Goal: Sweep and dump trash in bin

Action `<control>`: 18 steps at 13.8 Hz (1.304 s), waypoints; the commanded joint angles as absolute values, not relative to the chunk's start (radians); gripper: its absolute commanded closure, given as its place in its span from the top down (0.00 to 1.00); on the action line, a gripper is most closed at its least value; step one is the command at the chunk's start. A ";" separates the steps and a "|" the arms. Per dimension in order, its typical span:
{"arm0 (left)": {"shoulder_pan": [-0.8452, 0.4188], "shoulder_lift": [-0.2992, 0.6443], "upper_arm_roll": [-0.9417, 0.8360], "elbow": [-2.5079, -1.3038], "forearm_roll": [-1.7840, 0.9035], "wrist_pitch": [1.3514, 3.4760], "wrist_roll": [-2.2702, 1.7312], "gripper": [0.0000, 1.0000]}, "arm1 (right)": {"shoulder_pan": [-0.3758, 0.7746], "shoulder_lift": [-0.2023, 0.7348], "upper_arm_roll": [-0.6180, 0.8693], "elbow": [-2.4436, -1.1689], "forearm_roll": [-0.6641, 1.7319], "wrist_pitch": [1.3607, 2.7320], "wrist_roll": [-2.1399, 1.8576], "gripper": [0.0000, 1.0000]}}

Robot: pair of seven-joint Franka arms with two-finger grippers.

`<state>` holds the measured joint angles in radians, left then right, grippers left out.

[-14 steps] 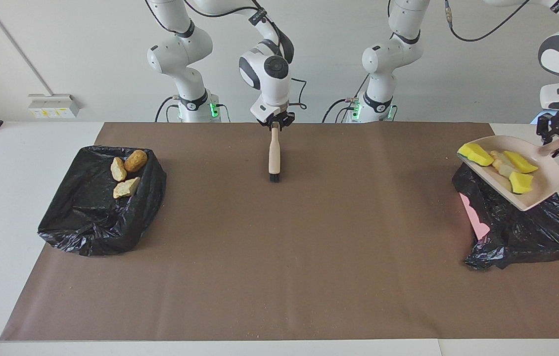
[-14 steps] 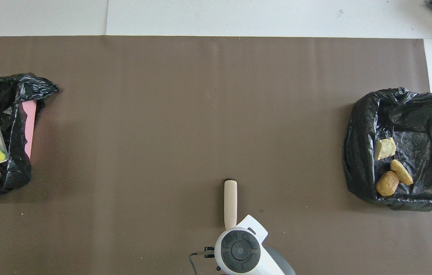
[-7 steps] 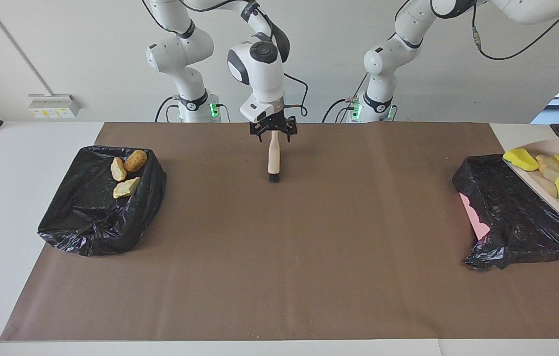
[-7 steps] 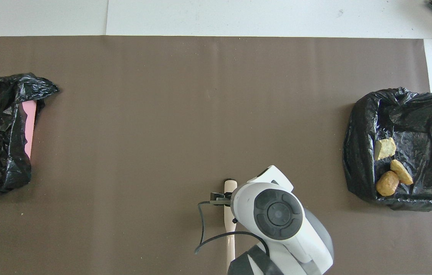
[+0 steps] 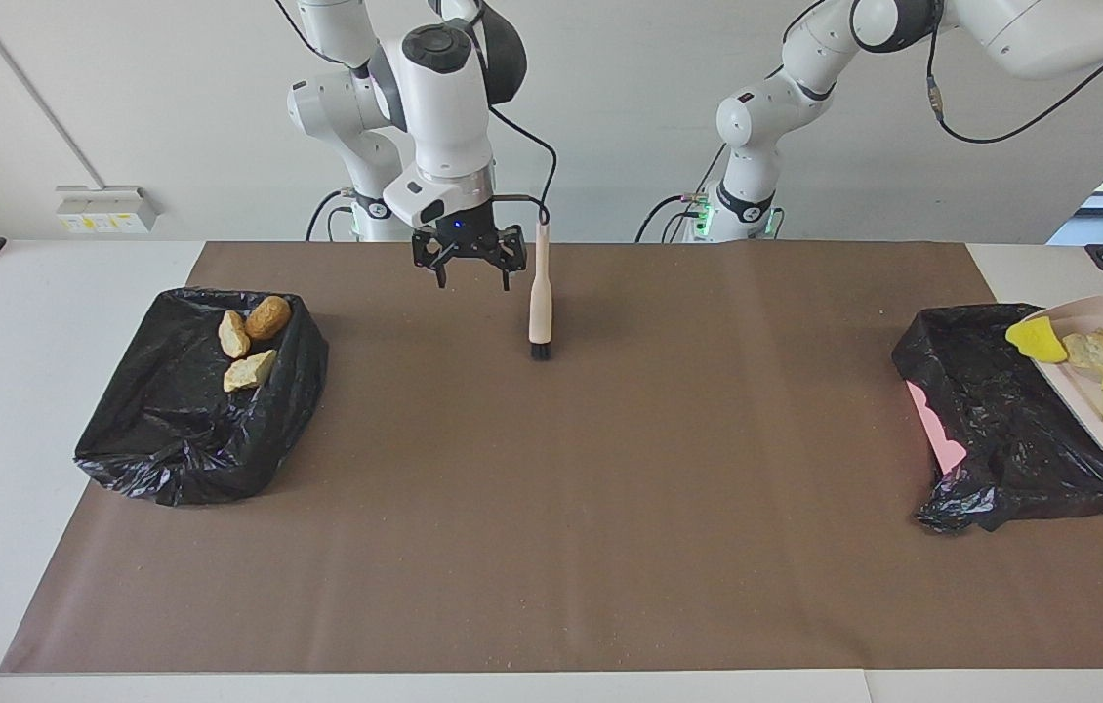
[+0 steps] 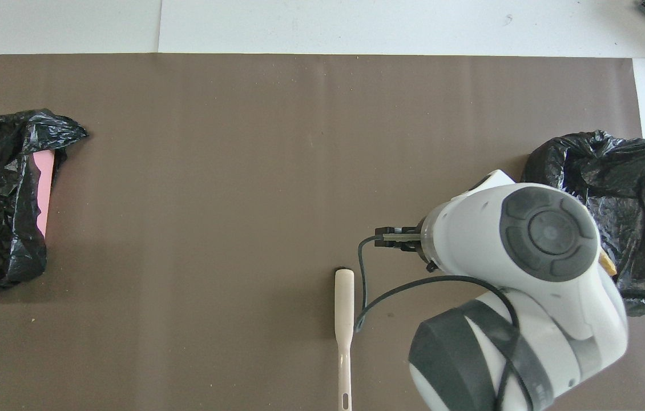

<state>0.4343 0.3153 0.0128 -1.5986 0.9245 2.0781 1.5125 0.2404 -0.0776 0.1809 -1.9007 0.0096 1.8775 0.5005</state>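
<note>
Nearest the robots, at twelve o'clock on the mat (image 5: 551,508) in the facing view, the brush (image 5: 540,303) lay flat. Its smooth pale handle pointed at the robots and its short black bristles pointed out. Parked, I'd say, its sweeping job over.

Just beside it the right gripper (image 5: 469,266) hung above the mat, fingers spread wide and gripping nothing.

Out at nine o'clock sat a bin lined with crinkly black plastic (image 5: 181,430). Three crusty golden-brown bread pieces (image 5: 249,342) rested in it. That part of the trash looked dumped.

At three o'clock the dustpan (image 5: 1077,389), a shallow pale tray, was tipped over the second black-lined bin (image 5: 1010,430). It carried yellow sponge chunks (image 5: 1035,339), soft and blocky, and a tan lump (image 5: 1088,351). The tilt was there to slide them off.

The left gripper was out of frame, clamped tight, and I judged it had the pan's handle. A pink edge (image 5: 937,430) showed under the liner.
</note>
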 commanded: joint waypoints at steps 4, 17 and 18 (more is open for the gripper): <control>0.332 0.229 0.021 -1.698 1.193 1.863 1.269 0.00 | 0.094 -0.067 0.189 -1.688 -0.008 1.657 0.322 1.00; 0.279 0.091 0.011 -1.664 0.827 1.801 1.024 0.00 | 0.081 -0.124 -0.080 -1.522 -0.014 1.441 0.009 1.00; 0.264 0.089 0.011 -1.667 0.733 1.799 0.987 0.00 | 0.080 -0.120 -0.080 -1.534 -0.008 1.433 0.003 1.00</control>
